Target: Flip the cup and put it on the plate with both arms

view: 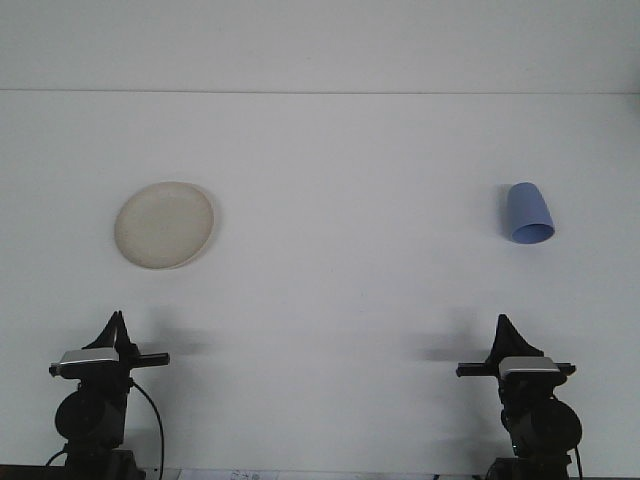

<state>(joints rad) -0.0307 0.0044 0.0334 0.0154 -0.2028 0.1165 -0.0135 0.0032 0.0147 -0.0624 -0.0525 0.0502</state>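
Note:
A round cream plate (164, 224) lies flat on the left half of the white table. Far to the right, a blue cup (527, 213) rests on the table with its wider end toward me and its narrower end away. My left gripper (117, 318) rests low at the near left, well in front of the plate, its fingers together in a single point. At the near right, my right gripper (502, 322) stands the same way, shut and holding nothing, some distance in front of the cup.
The white table (340, 300) runs back to a far edge where a pale wall begins. Black arm bases and cables sit at the near edge under each gripper.

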